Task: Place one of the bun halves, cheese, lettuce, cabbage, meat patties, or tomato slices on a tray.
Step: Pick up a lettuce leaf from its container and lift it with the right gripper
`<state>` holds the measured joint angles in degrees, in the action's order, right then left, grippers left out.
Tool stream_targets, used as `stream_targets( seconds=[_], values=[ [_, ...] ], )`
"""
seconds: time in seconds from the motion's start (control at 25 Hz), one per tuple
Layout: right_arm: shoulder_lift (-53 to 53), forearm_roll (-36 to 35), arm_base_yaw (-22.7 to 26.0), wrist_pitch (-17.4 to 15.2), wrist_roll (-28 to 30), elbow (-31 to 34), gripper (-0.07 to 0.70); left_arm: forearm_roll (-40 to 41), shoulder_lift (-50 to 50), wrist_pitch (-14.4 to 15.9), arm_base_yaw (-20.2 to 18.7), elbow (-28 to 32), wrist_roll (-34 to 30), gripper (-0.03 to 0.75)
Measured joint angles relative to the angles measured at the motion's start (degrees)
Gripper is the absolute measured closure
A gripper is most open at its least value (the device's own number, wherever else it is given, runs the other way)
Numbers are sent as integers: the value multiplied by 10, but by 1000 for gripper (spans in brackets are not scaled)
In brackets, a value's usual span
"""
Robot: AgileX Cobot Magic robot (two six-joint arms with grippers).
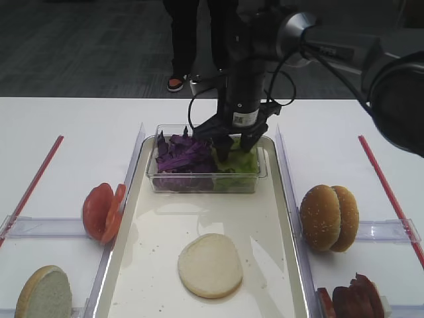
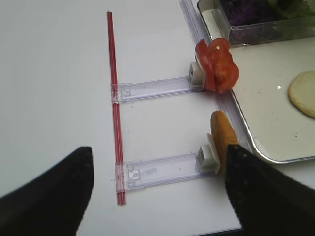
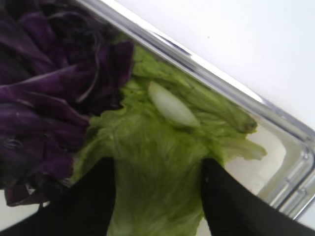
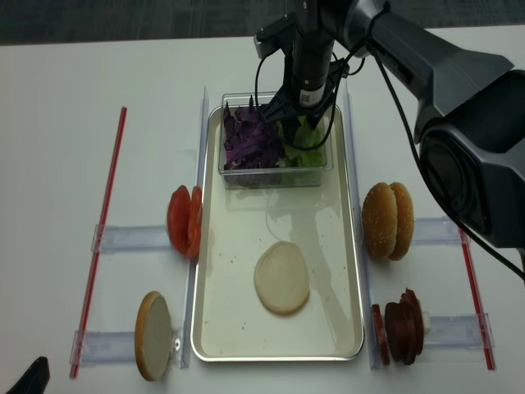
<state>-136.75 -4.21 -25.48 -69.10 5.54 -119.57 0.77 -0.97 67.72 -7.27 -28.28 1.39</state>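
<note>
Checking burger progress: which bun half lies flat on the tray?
The pale bun half lying cut face up on the tray; the others stand on edge outside it.

Bright, even light from overhead washes the white table (image 1: 73, 132), leaving only soft shadows. The tray (image 4: 238, 312) throws a glossy sheen along its floor and rim. Up close, the lettuce (image 3: 157, 162) and cabbage (image 3: 44, 98) look soft and blurred, and the dark fingers (image 2: 44, 196) are out of focus.
</note>
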Motion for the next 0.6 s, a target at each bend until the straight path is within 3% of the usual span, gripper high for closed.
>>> stream_targets(
  seconds=[0.6],
  values=[
    [-11,9,0,-6,0,-1,290,0,0,0,0,0,0,193]
  ],
)
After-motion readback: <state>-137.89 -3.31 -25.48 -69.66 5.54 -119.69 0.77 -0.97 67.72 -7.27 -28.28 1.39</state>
